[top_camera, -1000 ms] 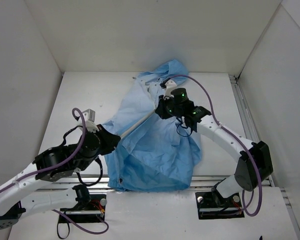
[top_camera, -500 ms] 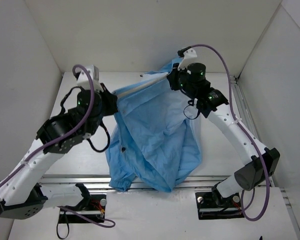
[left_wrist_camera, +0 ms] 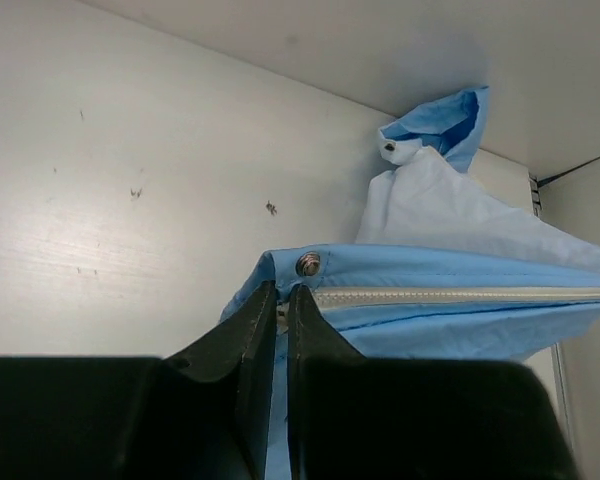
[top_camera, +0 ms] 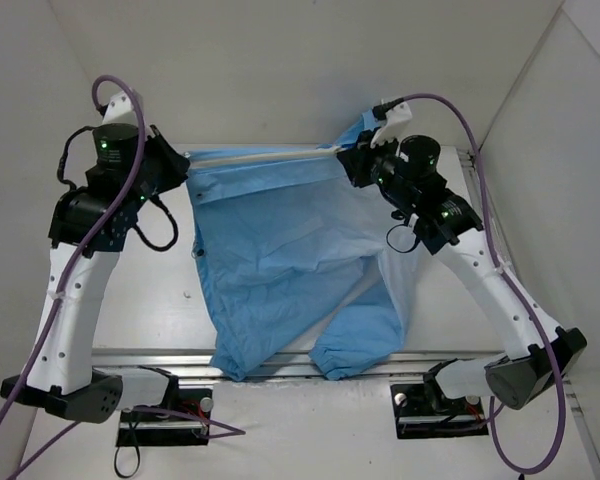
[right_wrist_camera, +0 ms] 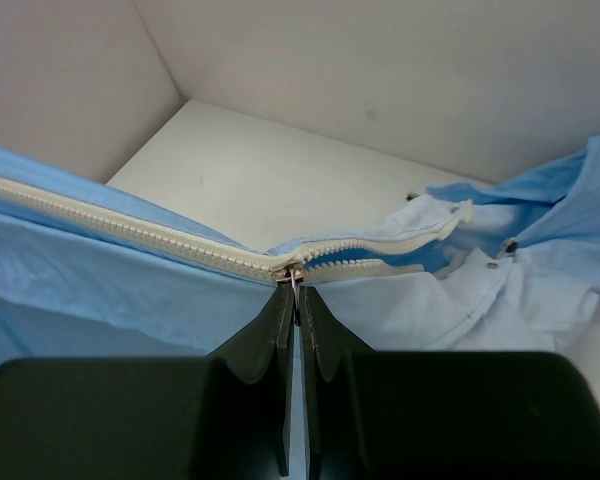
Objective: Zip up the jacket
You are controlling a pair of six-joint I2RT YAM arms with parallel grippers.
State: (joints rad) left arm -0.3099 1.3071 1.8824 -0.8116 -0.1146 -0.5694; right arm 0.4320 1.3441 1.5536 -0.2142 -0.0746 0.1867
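The light blue jacket [top_camera: 290, 260] hangs off the table between my two raised grippers, its pale zipper [top_camera: 260, 155] stretched taut along the top. My left gripper [top_camera: 180, 160] is shut on the jacket's bottom hem end of the zipper, beside a metal snap [left_wrist_camera: 308, 264]. My right gripper [top_camera: 348, 157] is shut on the zipper pull [right_wrist_camera: 294, 276]. In the right wrist view the zipper [right_wrist_camera: 130, 235] is closed to the left of the slider and its two rows of teeth part to the right toward the collar [right_wrist_camera: 540, 230]. The hood [top_camera: 360, 130] lies by the back wall.
White walls enclose the table [top_camera: 160, 300] on three sides. The jacket's sleeves and cuffs [top_camera: 340, 360] hang down to the near table edge, over the metal rail [top_camera: 150, 355]. A rail runs along the right side [top_camera: 485, 230].
Both arms rose and spread apart toward the back wall. The taut stretch of zipper between them grew longer, and the jacket lifted and spread out below it.
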